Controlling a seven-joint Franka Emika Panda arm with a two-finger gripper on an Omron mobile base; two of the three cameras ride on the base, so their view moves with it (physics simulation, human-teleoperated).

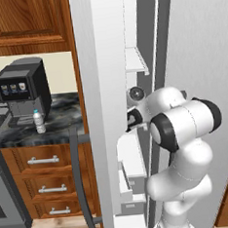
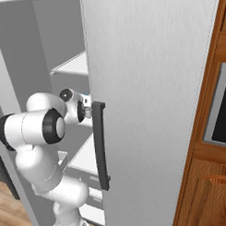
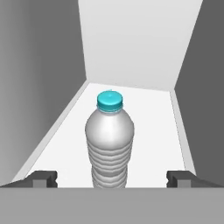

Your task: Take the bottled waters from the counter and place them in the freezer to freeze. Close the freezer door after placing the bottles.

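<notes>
One water bottle [image 3: 109, 142] stands upright on a white freezer shelf [image 3: 153, 131], midway between the shelf's side edges with bare shelf behind it up to the back wall. The gripper [image 3: 112, 178] is spread wide (its fingertips stand clear of the bottle on either side, touching nothing). The second bottle [image 1: 39, 122] stands near the counter's [image 1: 62, 115] front edge, just beside the coffee machine [image 1: 23, 89]. The freezer door [image 1: 108, 111] stands open.

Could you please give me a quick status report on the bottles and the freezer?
Tool open inside freezer. One bottle upright on white shelf, between the fingertips, ungripped. Second bottle on counter by coffee machine. Freezer door open.
</notes>
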